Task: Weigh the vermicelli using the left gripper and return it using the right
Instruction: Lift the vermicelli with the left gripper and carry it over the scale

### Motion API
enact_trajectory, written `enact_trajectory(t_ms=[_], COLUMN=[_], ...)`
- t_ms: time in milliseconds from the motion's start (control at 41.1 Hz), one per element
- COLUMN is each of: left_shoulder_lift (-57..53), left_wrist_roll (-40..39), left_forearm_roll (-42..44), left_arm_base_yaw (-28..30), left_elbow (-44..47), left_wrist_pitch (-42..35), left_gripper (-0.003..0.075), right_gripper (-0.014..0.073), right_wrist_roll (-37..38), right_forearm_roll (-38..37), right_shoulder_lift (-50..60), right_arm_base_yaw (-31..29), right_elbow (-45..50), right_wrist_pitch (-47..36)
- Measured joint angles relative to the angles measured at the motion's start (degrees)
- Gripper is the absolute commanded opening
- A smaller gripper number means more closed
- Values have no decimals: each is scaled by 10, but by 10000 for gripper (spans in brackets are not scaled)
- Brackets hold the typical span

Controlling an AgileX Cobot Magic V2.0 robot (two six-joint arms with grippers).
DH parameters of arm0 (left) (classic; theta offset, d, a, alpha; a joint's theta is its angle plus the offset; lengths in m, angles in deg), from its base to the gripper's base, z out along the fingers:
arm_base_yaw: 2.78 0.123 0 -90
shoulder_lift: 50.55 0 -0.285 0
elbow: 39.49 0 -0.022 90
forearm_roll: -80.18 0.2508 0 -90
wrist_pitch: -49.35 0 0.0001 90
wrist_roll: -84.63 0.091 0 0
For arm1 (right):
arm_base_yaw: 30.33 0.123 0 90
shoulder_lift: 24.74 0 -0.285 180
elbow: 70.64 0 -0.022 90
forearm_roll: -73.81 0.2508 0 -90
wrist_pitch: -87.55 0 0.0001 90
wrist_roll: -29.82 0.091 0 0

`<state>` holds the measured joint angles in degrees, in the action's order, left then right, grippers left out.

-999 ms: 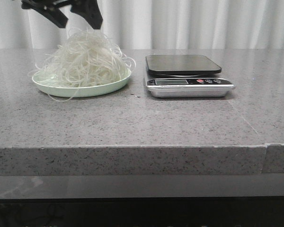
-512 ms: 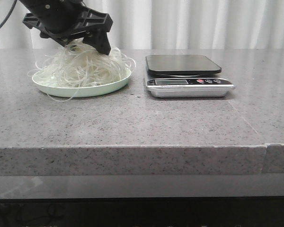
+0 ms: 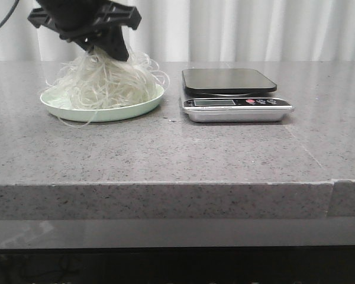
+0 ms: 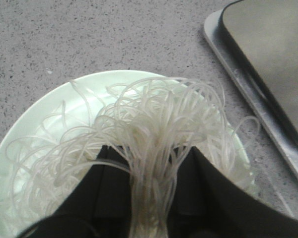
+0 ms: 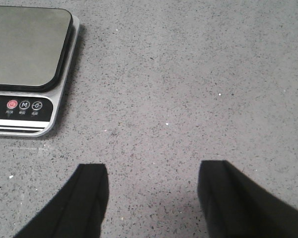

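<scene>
The grey speckled desk (image 3: 165,148) carries two items, set side by side and near each other: a digital kitchen scale (image 3: 234,94) toward the right and a pale green plate (image 3: 100,109) toward the left. The scale's dark weighing platform (image 3: 228,80) is bare, and nothing rests on it.

The vermicelli (image 3: 103,80) lies on the plate, heaped in a loose tangle, with a few strands trailing over the rim. Its top is drawn up into a peak where the left hand (image 3: 103,50) grips it. In the left wrist view, the left hand (image 4: 149,198) is pinched on a bundle of strands, which fan out from between its black fingers (image 4: 208,188) over the plate. The bulk of the noodle mass appears to remain in contact with the plate.

The right hand (image 5: 151,198) hangs above bare desk beside the scale, its fingers spread apart and holding nothing.

Assessment: the task is in its opening stage. The grasp is made, but the lift, the transfer to the scale, the weighing and the return to the plate by the right hand are all outstanding.
</scene>
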<state>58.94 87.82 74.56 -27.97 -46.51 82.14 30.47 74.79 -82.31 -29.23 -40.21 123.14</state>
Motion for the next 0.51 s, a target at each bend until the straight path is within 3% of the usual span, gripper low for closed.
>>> enact_trajectory(t_ms=[244, 512], left_shoulder_lift=[3, 7], left_wrist_roll=[0, 10], left_forearm_roll=[2, 3], left_arm_base_yaw=[-7, -56], left_elbow=[-104, -193], left_wrist_pitch=[57, 24], left_gripper=[141, 142], right_gripper=[505, 505], right_wrist_roll=[0, 0], right_forearm_roll=[0, 0], right_shoulder_lift=[0, 0], right_arm_base_yaw=[0, 0], right_elbow=[0, 0], right_wrist_pitch=[0, 0])
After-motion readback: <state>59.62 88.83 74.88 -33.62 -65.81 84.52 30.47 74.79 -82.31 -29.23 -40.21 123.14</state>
